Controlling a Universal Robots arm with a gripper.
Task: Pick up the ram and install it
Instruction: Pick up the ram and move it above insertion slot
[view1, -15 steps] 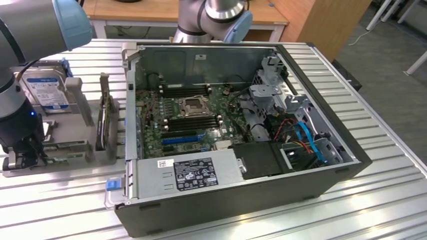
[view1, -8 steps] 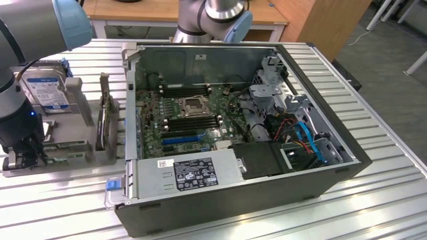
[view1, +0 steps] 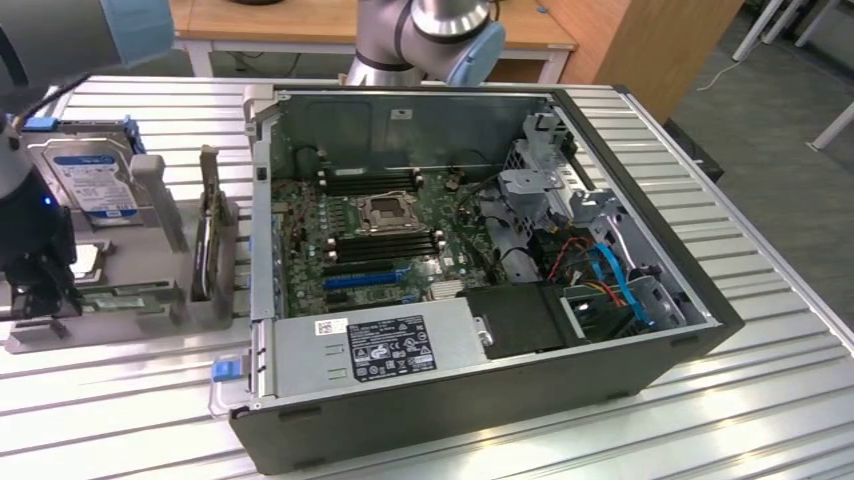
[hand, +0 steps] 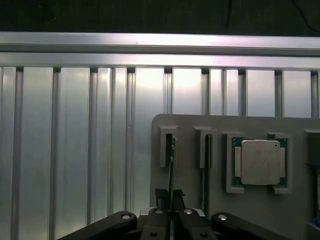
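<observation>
Here, wrist view: gripper (hand: 171, 199) tight on edge-on ram (hand: 172, 165); ext. view: open PC (view1: 534, 395).

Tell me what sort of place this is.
Probably a robotics lab or test workshop: an opened desktop computer lies on a slatted metal table, a robot arm stands behind it, and a grey holder carries spare parts such as a hard drive.
</observation>
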